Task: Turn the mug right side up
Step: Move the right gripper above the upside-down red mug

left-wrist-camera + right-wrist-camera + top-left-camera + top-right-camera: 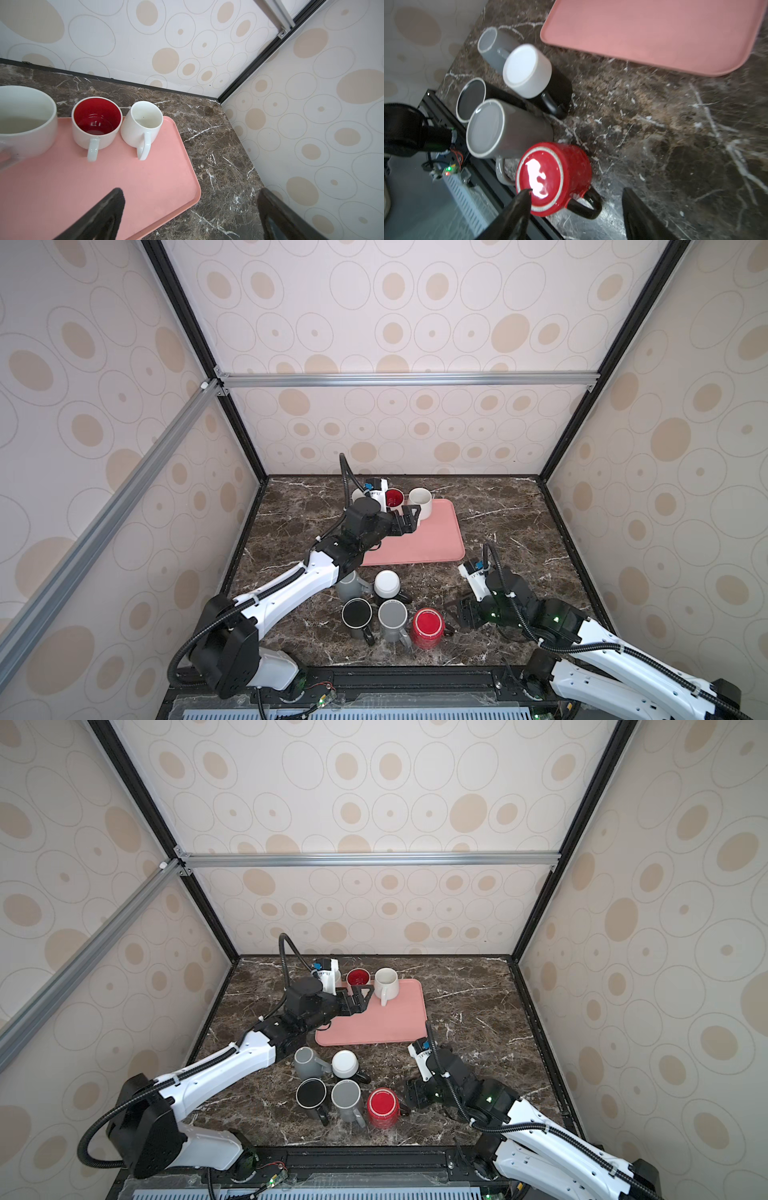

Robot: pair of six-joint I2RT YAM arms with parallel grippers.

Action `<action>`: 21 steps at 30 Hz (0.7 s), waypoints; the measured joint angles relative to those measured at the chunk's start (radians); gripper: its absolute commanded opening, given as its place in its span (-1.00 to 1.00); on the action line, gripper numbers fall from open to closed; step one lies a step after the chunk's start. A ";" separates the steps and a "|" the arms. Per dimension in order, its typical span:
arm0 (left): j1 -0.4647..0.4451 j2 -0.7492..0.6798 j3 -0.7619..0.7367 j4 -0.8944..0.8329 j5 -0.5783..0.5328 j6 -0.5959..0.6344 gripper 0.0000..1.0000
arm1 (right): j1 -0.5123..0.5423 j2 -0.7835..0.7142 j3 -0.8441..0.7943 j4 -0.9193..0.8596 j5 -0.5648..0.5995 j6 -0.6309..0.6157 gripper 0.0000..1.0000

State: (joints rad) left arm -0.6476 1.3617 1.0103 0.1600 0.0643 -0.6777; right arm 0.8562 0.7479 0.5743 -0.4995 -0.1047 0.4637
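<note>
The jaws of the right gripper (577,190) are seen spread, nothing clasped. The red mug (550,178), base up on the table (675,135), is found just ahead of them, its black handle turned toward them; it is judged the next to be turned. Just beside it a grey mug (500,128) is stood base up, and beyond are crowded a black mug (471,99), a white-based mug (527,70) and a second grey mug (492,43), so tipping room is narrowed there. Farther off, the left gripper (191,191) is held wide open and empty over the pink tray (83,187); ahead of its jaws a red-lined mug (96,122), a white mug (143,124) and a larger white mug (25,122) are set upright. Three are reckoned done, five left.
</note>
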 measured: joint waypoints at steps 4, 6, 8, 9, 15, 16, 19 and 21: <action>0.005 -0.071 -0.062 0.004 -0.002 0.000 0.99 | 0.026 0.009 -0.060 0.035 -0.065 -0.002 0.47; 0.008 -0.091 -0.085 0.004 -0.002 0.000 0.99 | 0.028 0.028 -0.080 0.060 -0.083 -0.002 0.47; 0.009 -0.105 -0.107 0.003 -0.002 0.000 0.99 | 0.028 0.050 -0.098 0.088 -0.097 -0.002 0.48; 0.010 -0.112 -0.119 0.004 -0.002 0.000 0.99 | 0.028 0.059 -0.108 0.103 -0.104 -0.002 0.49; 0.020 -0.123 -0.150 0.004 -0.002 -0.006 0.99 | 0.028 0.069 -0.148 0.172 -0.147 -0.003 0.52; 0.024 -0.123 -0.153 0.005 0.000 -0.008 0.99 | 0.028 0.073 -0.150 0.178 -0.155 -0.003 0.52; 0.032 -0.123 -0.162 0.012 0.006 -0.018 0.99 | 0.028 0.084 -0.154 0.186 -0.179 -0.005 0.49; 0.038 -0.123 -0.171 0.022 0.014 -0.026 0.99 | 0.028 0.085 -0.155 0.185 -0.194 -0.005 0.44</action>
State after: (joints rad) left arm -0.6098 1.2385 0.8398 0.1822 0.0784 -0.7036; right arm 0.8845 0.8330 0.4194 -0.3145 -0.2985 0.4587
